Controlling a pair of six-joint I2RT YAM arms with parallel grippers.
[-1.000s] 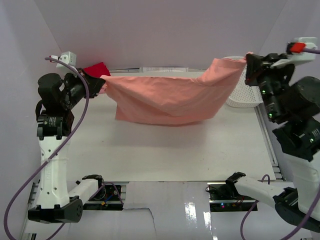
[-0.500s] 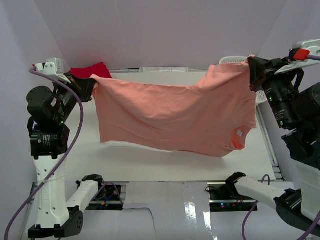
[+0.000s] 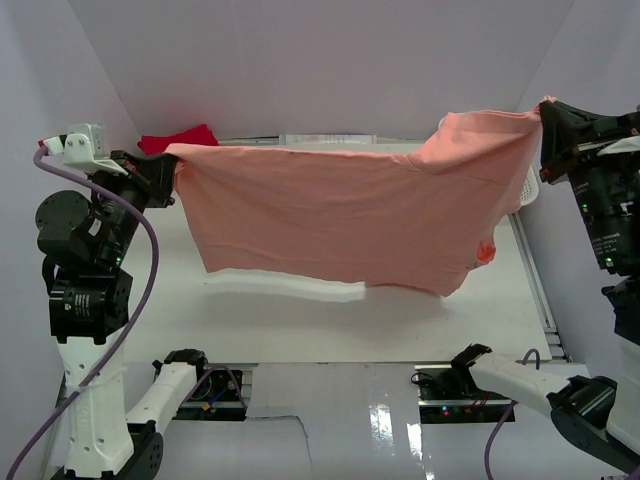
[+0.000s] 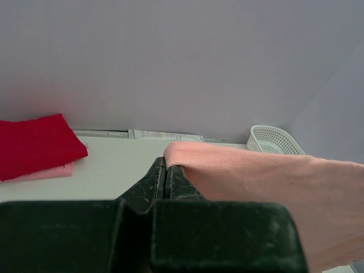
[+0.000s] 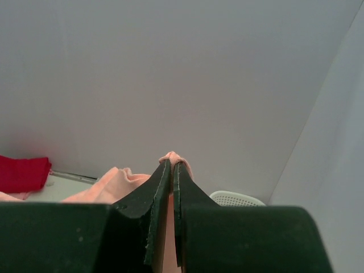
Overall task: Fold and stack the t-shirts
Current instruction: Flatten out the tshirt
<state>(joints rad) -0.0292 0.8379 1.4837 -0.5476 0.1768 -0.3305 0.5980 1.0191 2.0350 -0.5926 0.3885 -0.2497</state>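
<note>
Salmon-pink cloth is pinched hard in the left claw [image 4: 165, 166], whose jaws are closed flat on one corner of the salmon-pink t-shirt [image 3: 350, 215]. That corner sits right at its fingertips, lifted well up off the table [image 3: 300, 330]. Out ahead of that claw and off to its left, the red t-shirt [image 4: 34, 145] lies flat on top of the pale pink t-shirt [image 4: 42, 172]. That looks like a small stack already made.

From the left claw the salmon-pink t-shirt stretches across in the air, sagging a little through the middle. Its lower hem appears to hang clear of the table, with a shadow underneath.

Now the right claw [image 5: 172, 166]: its jaws are clamped narrow on the opposite corner, and a nub of cloth pokes out past the tips. The white basket [image 5: 236, 199] sits below and beyond it.

Progress, by the look of it: two shirts are done, and this one is spread wide but not yet folded. It has yet to be laid flat, folded and set on the red one.
</note>
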